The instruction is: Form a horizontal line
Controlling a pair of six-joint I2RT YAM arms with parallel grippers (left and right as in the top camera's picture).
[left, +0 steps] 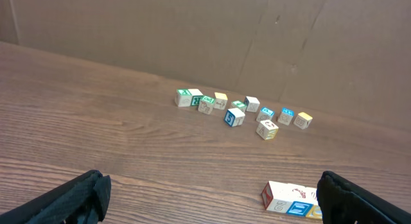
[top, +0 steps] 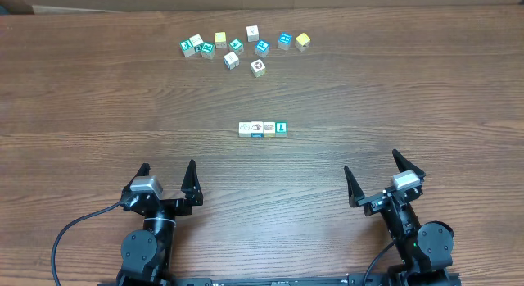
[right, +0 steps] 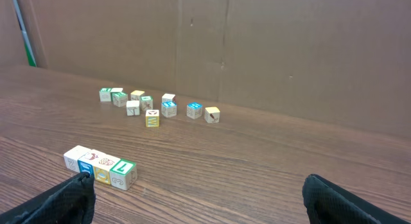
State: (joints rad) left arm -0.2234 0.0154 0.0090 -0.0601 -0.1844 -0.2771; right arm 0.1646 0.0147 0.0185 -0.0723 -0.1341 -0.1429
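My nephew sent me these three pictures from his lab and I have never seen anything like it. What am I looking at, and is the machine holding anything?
It is a robot with two arms at a wooden table. The top picture looks straight down. The left gripper and right gripper are two-finger claws, both open and holding nothing. The other two pictures come from small cameras on each wrist, so the dark shapes at their lower corners are the claws' own fingers. On the table lie small picture cubes: a row of four blocks touching side by side mid-table, and a loose cluster of blocks farther back. The job is to line the blocks up, and four are already lined up.
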